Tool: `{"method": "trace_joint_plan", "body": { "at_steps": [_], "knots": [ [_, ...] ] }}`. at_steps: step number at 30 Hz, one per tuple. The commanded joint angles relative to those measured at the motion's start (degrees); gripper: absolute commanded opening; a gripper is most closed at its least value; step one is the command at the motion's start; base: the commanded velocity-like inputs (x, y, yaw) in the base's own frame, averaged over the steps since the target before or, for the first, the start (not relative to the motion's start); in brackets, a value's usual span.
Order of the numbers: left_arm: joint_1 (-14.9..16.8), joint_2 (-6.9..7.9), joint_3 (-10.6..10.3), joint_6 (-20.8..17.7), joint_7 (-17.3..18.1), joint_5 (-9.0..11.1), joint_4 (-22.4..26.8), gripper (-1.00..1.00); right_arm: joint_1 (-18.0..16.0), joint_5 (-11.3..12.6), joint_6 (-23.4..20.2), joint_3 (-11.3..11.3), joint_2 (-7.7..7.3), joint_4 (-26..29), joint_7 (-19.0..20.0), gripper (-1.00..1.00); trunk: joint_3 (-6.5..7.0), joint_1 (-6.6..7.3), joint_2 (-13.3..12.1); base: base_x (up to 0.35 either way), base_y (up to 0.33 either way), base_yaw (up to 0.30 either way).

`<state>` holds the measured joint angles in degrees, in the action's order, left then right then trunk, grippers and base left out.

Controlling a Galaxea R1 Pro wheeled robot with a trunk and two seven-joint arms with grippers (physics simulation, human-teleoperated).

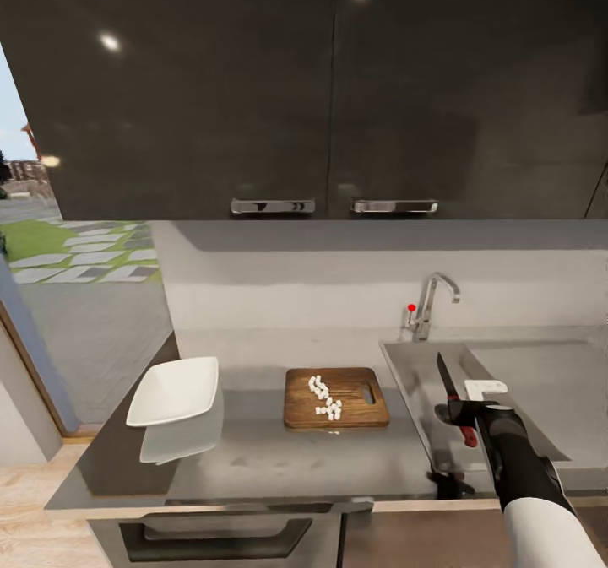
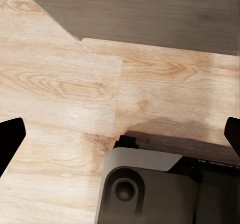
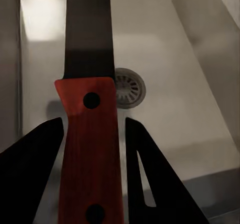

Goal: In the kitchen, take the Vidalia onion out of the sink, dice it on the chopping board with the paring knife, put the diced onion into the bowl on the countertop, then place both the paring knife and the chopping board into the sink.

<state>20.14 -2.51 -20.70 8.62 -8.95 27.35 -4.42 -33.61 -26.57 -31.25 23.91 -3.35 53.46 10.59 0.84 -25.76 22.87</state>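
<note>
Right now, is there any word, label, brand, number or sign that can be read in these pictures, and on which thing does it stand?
None can be read.
paring knife: red handle with two dark rivets, no print.
chopping board, bowl, upper cabinets: plain surfaces.
tap: a red tip on its lever, not a written sign.

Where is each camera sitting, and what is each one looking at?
Head view: high on the robot, looking down at the grey countertop, the brown wooden chopping board and the steel sink; its black right arm shows.
Left wrist view: by the left gripper, looking at light wood floor; black fingers show.
Right wrist view: along the right gripper, looking into the sink's round drain.
Head and right wrist views share the red-handled paring knife.
</note>
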Motion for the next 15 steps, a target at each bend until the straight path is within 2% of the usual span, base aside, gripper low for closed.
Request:
{"method": "trace_joint_plan", "body": {
  "at_steps": [1, 11, 15],
  "knots": [
    [0.1, -0.05, -0.5, 0.3, 0.0, 0.4, -0.2, 1.00, 0.0, -0.6, -0.2, 0.0, 0.05, 0.1, 0.5, -1.00, -0.02, -0.02, 0.0, 0.005, -0.084, -0.011],
    [0.1, -0.04, -0.5, 0.3, 0.0, 0.4, -0.2, 1.00, 0.0, -0.5, 0.0, -0.3, 0.59, -0.5, -1.5, -1.00, -0.19, -0.02, 0.0, 0.120, -0.240, -0.001],
    [0.1, -0.04, -0.5, 0.3, 0.0, 0.4, -0.2, 1.00, 0.0, -0.5, 0.0, -0.3, 0.62, -1.1, -1.5, -1.00, -0.53, -0.02, 0.0, 0.049, -0.073, 0.000]
  ]
}}
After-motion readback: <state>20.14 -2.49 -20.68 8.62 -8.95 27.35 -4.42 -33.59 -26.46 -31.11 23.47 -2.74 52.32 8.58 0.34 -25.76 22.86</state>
